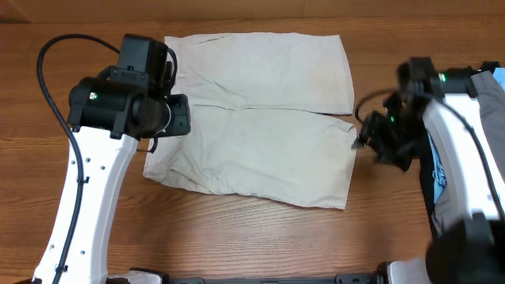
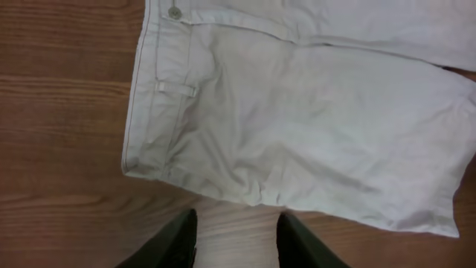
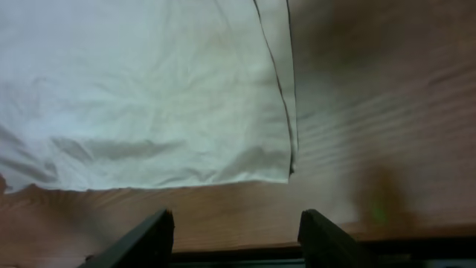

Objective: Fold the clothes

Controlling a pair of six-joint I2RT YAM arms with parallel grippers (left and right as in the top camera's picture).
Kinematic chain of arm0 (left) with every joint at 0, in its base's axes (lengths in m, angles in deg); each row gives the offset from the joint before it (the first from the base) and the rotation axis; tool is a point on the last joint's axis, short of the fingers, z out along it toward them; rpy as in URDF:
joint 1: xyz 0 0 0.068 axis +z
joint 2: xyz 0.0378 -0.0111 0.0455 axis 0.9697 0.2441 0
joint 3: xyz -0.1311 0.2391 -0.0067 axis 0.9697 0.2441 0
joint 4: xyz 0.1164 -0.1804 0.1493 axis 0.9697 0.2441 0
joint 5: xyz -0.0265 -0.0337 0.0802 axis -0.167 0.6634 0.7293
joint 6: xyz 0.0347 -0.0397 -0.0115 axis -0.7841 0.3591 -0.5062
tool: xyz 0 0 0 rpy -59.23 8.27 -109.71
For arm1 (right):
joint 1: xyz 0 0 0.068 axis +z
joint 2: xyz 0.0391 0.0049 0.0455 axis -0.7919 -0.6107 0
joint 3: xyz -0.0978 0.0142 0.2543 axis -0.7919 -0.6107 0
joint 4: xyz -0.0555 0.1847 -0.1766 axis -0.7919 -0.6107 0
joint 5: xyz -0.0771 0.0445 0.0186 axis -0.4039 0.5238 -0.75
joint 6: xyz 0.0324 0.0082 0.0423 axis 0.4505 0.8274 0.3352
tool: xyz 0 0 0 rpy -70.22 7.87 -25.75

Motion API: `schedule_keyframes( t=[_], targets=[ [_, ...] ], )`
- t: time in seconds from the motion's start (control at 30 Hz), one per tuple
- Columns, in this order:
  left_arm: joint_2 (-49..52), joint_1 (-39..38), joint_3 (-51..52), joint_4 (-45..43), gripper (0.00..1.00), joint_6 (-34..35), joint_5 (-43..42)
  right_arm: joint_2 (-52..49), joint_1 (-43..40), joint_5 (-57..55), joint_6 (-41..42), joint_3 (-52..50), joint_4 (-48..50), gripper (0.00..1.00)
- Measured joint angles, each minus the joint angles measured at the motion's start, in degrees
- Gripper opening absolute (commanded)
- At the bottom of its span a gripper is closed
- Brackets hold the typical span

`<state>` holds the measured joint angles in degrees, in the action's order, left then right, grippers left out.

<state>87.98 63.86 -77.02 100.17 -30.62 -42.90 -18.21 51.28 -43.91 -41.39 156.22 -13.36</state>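
Cream cotton shorts (image 1: 260, 118) lie flat on the wooden desk (image 1: 237, 237). The left hand (image 2: 236, 237) and right hand (image 3: 236, 234) are both open and empty.

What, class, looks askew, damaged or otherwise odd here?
Nothing is damaged or spilled. The shorts lie flat, but the near leg slants away from the far leg, with wrinkles along its near edge.

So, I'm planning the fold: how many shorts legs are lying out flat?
2: the far leg at the back, the near leg just in front of it, both pointing right. Neither looks hidden.
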Motion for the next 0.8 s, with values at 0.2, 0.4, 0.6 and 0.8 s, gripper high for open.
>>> schedule_keyframes(
  t=[0.2,0.4,0.6,0.8],
  targets=[
    [2.9,0.0,4.1,-5.7,0.41,0.6,0.0,12.3,0.0,2.5,5.7,-19.8,7.3,0.59],
    [8.4,0.0,4.9,-6.2,0.41,0.6,0.0,14.9,0.0,9.1,11.8,-35.2,21.7,0.63],
    [12.0,0.0,5.0,-5.9,0.41,0.6,-0.2,15.0,0.0,10.6,15.3,-41.8,30.0,0.63],
    [12.4,0.0,5.0,-5.9,0.41,0.6,-0.2,15.0,0.0,11.1,19.2,-45.7,36.4,0.59]
  ],
)
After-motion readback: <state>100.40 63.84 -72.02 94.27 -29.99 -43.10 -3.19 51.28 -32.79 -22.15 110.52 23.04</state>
